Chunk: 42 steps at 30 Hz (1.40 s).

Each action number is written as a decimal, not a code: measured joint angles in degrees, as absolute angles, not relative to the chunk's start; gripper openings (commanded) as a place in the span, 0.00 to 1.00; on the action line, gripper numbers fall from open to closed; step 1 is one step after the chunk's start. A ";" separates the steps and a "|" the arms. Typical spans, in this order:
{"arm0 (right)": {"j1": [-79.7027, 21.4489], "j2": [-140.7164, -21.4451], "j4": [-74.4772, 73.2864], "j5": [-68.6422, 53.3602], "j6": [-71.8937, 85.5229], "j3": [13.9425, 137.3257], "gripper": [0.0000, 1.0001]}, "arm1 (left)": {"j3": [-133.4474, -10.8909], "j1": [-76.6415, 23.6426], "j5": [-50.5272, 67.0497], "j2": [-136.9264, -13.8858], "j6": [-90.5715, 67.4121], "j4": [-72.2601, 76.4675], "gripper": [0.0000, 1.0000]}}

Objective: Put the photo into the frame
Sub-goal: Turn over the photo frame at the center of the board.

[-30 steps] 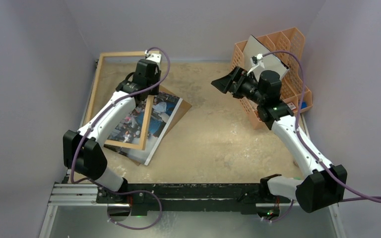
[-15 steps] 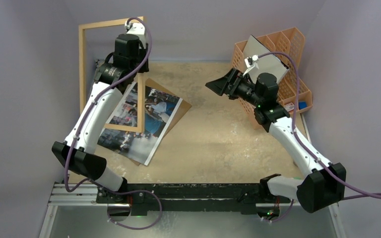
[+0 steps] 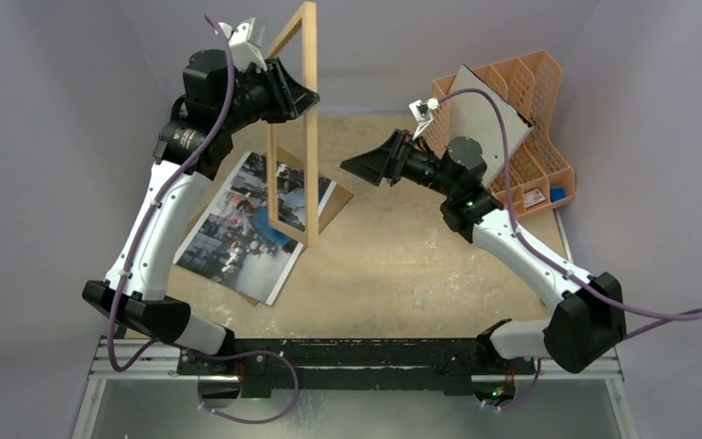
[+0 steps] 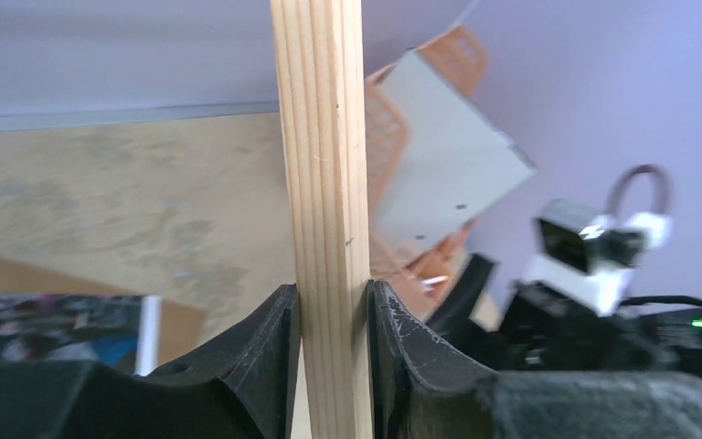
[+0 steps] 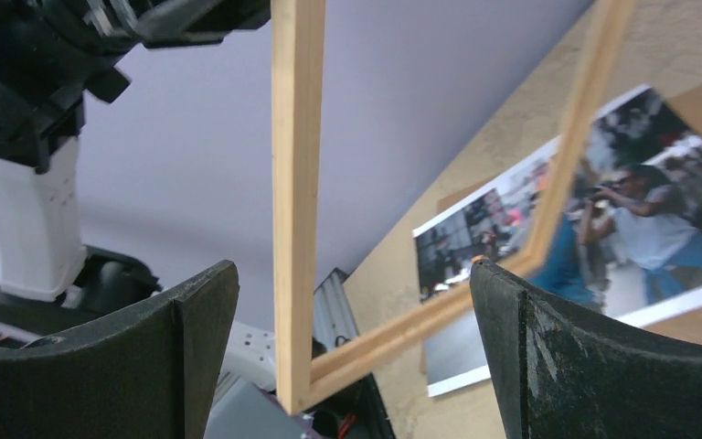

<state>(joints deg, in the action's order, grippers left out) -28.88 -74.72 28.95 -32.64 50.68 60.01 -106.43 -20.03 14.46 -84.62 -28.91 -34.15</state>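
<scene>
Nearest to me, on the left half of the sandy surface, the photo is lying face up and at a slant. Its far corner is resting over a brown backing panel that is poking out from beneath it.

Above the photo's right part the frame is standing upright, turned nearly edge-on. It is not lying around the print at all. I cannot tell whether its lower corner is touching anything.

The left claw is reaching in from the left, high up, and is pinching one upright wooden rail of the frame. In the left wrist view the two black fingers are pressing on either side of the pale wood.

Further right, the right claw is hanging in the air with its jaws spread wide. It is holding nothing, pointing at the frame, near it but apart. From its own camera the frame is showing between its fingers, with the photo beyond.

At the far right an orange lattice organizer is standing against the wall, with a white-grey board leaning in it.
</scene>
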 measured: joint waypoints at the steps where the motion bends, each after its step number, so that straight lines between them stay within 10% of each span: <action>1: -29.45 -75.42 29.89 -32.88 51.20 60.27 0.99 | -106.39 -20.03 16.49 -84.62 -31.22 -32.32 0.00; 23: -32.42 -79.57 46.22 -36.64 65.14 61.93 0.81 | -93.21 -20.05 36.69 -84.53 -62.46 3.36 0.00; 32: -33.50 -82.35 45.87 -35.40 67.05 64.27 0.90 | -87.74 -20.05 35.92 -84.27 -63.90 6.02 0.00; 42: -34.52 -85.60 45.43 -33.61 68.25 67.90 0.59 | -85.08 -20.05 34.33 -83.24 -63.96 5.98 0.00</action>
